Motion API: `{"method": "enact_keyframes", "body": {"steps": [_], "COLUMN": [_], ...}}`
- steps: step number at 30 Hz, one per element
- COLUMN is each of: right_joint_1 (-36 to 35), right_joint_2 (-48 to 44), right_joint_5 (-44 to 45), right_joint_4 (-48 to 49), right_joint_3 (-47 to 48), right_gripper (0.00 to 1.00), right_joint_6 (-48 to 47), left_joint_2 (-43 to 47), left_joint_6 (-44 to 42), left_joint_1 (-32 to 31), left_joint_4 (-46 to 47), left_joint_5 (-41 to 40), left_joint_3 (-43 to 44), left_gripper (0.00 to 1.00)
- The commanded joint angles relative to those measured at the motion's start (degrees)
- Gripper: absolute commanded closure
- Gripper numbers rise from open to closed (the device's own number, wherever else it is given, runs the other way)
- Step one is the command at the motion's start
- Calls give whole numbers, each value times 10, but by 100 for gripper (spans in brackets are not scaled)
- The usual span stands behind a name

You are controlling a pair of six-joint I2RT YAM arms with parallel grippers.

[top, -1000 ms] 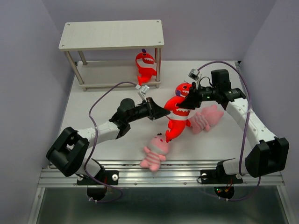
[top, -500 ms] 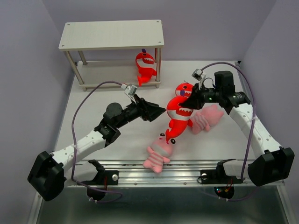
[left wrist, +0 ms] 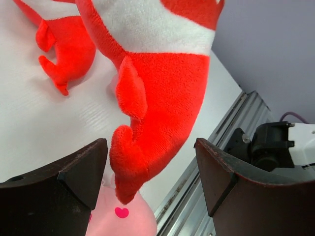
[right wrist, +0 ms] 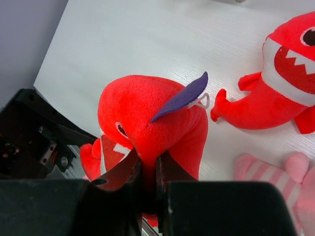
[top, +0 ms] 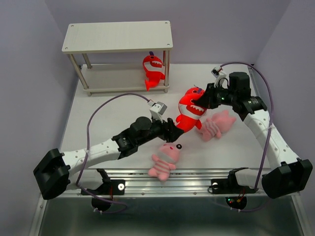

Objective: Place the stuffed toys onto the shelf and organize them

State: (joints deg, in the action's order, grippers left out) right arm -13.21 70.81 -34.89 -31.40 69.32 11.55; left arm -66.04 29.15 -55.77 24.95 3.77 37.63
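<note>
1. Stuffed toys are scattered. The shelf (top: pixel 118 37) stands at eleven o'clock on the tabletop (top: pixel 98 113), with one red shark (top: pixel 153 71) upright at the right end of its lower tier.
2. Near the centre, the left gripper (top: pixel 171 132) is spread wide, its jaws on either side of the hanging shark (top: pixel 191 109) at the tail, not closed on it.
3. One pink toy (top: pixel 165 160) lies at six o'clock, by the near edge.
4. The right gripper (top: pixel 201 102) pinches the hanging shark's head, jaws sunk deep into the plush.
5. At three o'clock lie a third shark (right wrist: pixel 275 83) and the second pink toy (top: pixel 216 123).
6. These toys look light, soft and squashy, so a grip will sink in. The thick body or head is probably safer to hold than a thin fin.
</note>
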Motion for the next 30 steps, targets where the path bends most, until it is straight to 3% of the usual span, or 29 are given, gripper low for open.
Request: {"method": "enact_keyframes", "body": {"steps": [1,5,8,11,12,14,15,18,20,21,24,25,30], "right_joint_1": [-3,-3,-3,-3,-3,-3,-3,-3,-3,-3,-3,-3,9], "right_joint_2": [-27,-30,-33,-37,-39,-41,-44,-46,-47,-47,-52,-56,-81], "right_joint_5": [4,-3,-10,-14,-14,-14,-14,-11,-24,-30,-49,-48,-58], "right_joint_4": [35,37,38,42,43,44,44,44,44,43,41,42,42], "right_joint_3": [33,30,21,13,9,7,6,2,-1,-2,-15,-21,-51], "right_gripper": [99,99,99,99,99,99,99,97,86,65,29,0,0], "right_joint_6": [28,29,27,23,22,17,12,-6,-27,-61,-113,-146,-216], "left_joint_2": [-16,-39,-42,-40,-37,-36,-31,-23,-14,-9,14,23,99], "left_joint_6": [-34,-44,-37,-34,-31,-30,-28,-23,-25,-27,-30,-29,-30], "left_joint_1": [-21,-28,-30,-30,-31,-30,-30,-30,-29,-29,-12,-3,76], "left_joint_4": [4,-11,-10,-6,-2,3,4,5,5,5,1,-3,-59], "left_joint_5": [-59,-79,-93,-93,-93,-90,-89,-90,-86,-85,-69,-64,-15], "left_joint_3": [47,65,67,64,61,60,57,50,46,42,25,14,-11], "left_gripper": [17,18,26,51,65,77,96,100,100,100,100,100,100]}}
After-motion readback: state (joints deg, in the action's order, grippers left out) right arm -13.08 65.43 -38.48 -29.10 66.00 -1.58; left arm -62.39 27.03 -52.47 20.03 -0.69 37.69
